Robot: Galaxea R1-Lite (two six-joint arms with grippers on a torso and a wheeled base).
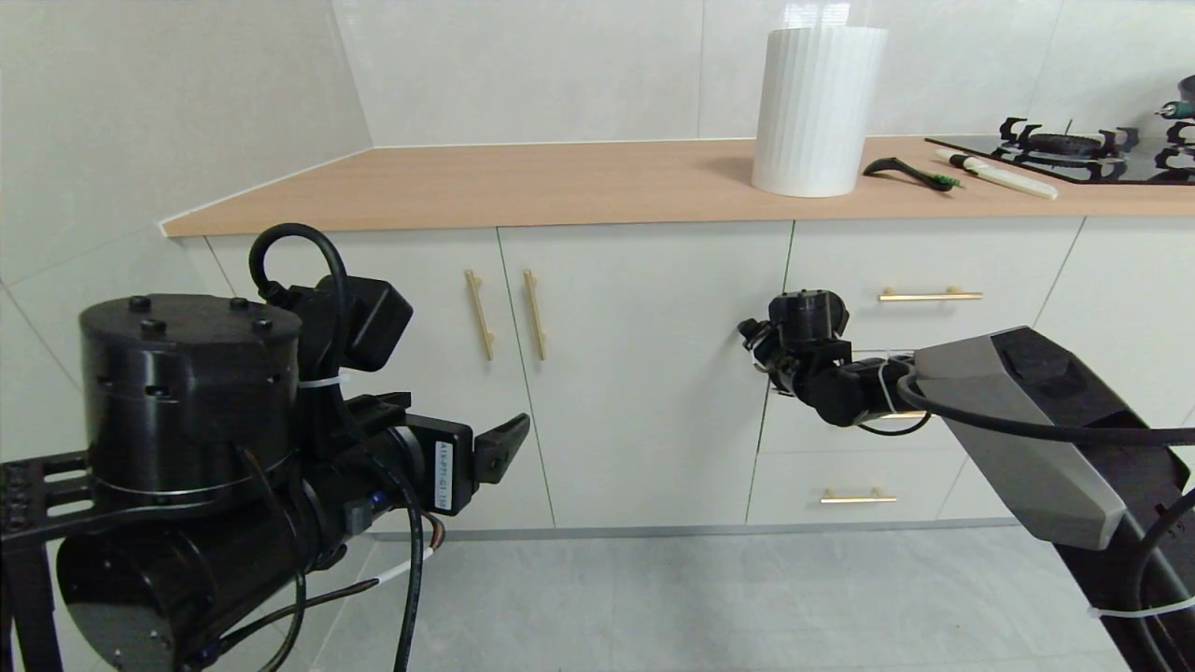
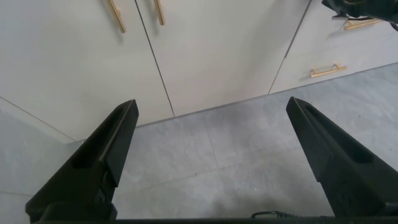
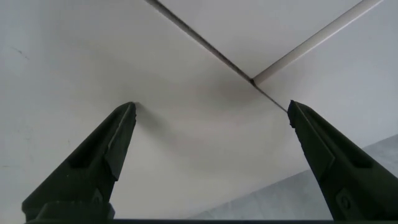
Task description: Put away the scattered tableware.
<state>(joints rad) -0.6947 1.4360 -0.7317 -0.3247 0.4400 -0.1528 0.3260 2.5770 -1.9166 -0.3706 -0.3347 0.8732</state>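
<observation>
A kitchen wall of white cabinets carries a light wood counter [image 1: 523, 182]. Toward its right end stands a tall white ribbed cylindrical container [image 1: 815, 112], upright. Just beside the container, on its right, lies a black curved-handled utensil [image 1: 898, 170] with a green tip, and right next to that lies a long white utensil [image 1: 1001, 176], possibly a knife, though it is too small to be sure. Both lie flat on the counter, between the container and a black gas hob [image 1: 1074, 154] at the far right. Below the counter, two cabinet doors bear upright brass handles [image 1: 481, 315], and drawers to the right bear level brass handles [image 1: 929, 296]. The left end effector [image 2: 211, 106] is held low at the robot's left, over the grey tiled floor [image 1: 700, 597] in front of the cabinet doors; its two dark fingers are spread wide with nothing between them. The right end effector [image 3: 211, 107] is held out close to the white cabinet front, near the seam between a door and the drawers; its fingers are likewise spread wide and hold nothing. Both end effectors are well apart from the utensils above.
</observation>
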